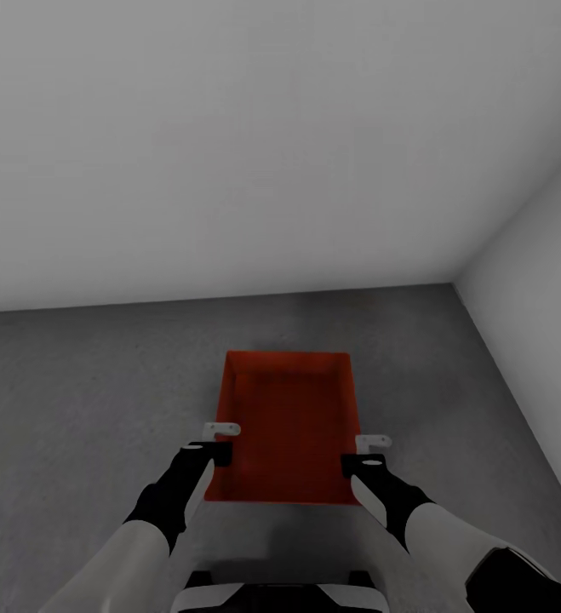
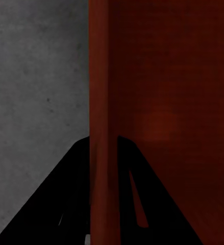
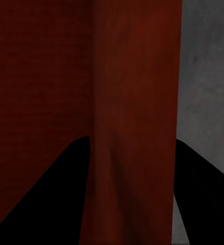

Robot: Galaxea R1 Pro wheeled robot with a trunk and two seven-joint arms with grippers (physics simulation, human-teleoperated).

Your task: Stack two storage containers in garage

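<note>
Grey garage floor (image 1: 84, 400), white walls (image 1: 229, 128). One red bin (image 1: 289, 426) near the corner, between both arms. Left gripper (image 2: 104, 194) clamped over left wall, right gripper (image 3: 132, 194) over right wall. Probably stiff, light plastic; best held by both side walls.

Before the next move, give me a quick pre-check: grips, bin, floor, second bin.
1. Left tool straddles the left wall of the red-orange rectangular plastic bin, one finger each side: ok.
2. Right tool straddles the right wall the same way: ok.
3. Both tools at matching points near the bin's near end: ok.
4. Dark grey speckled concrete floor under and around the bin, so this is the garage: ok.
5. Bin resting on the floor or held just above it: cannot tell.
6. Second bin placed for stacking: cannot tell.
</note>
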